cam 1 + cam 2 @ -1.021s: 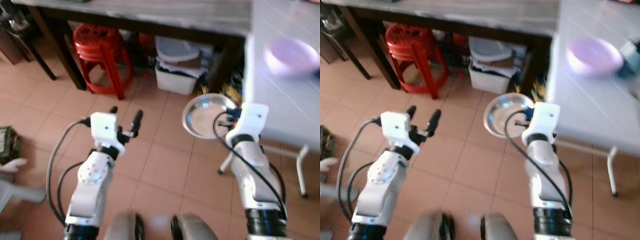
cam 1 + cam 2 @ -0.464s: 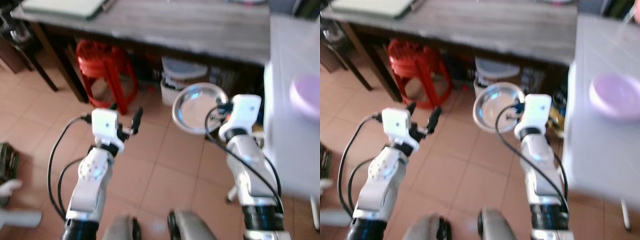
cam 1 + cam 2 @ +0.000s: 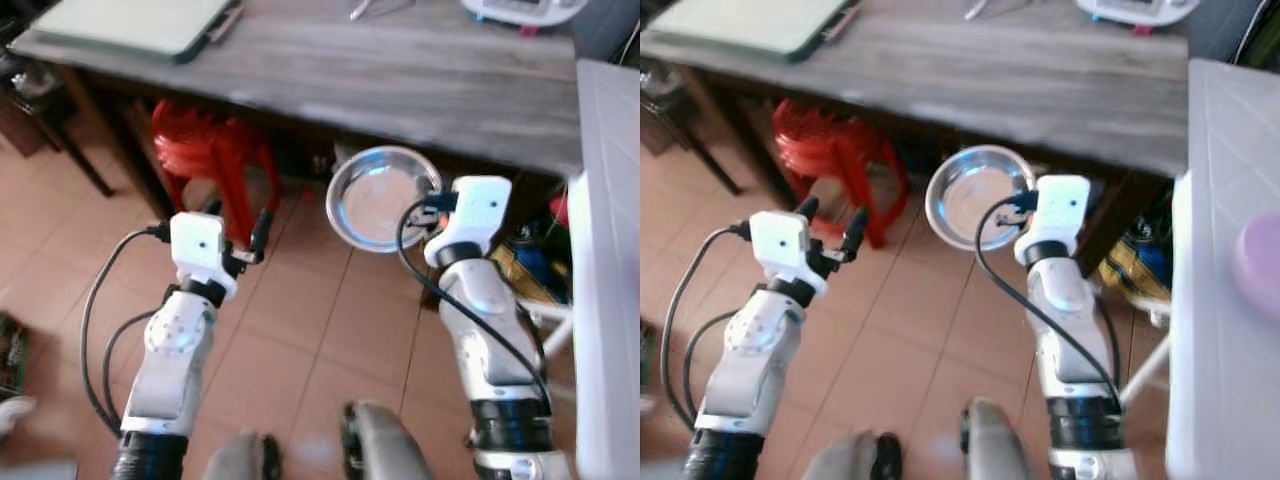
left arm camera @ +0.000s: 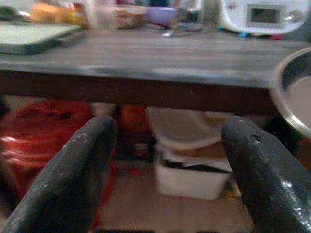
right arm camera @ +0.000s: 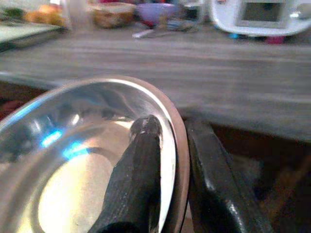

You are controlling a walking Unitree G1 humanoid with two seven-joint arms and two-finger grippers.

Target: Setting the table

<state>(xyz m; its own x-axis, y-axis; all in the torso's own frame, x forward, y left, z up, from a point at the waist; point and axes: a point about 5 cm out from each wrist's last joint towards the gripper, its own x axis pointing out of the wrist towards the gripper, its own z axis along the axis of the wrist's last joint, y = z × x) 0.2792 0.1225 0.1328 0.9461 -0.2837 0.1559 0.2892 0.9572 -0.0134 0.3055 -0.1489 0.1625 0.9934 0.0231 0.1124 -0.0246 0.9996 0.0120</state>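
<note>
While the right gripper (image 5: 167, 160) pinches the rim of a steel bowl (image 3: 377, 196), held in the air before the dark bench (image 3: 400, 70), the left gripper (image 4: 165, 160) hangs spread above the floor (image 3: 330, 330).

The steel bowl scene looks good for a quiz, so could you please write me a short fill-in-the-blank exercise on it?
1. The right pincer is shut on the rim of a ____ bowl.
2. The left pincer is open and holds ____.
3. Under the wooden table stands a ____ stool.

Missing words: steel; nothing; red
</note>
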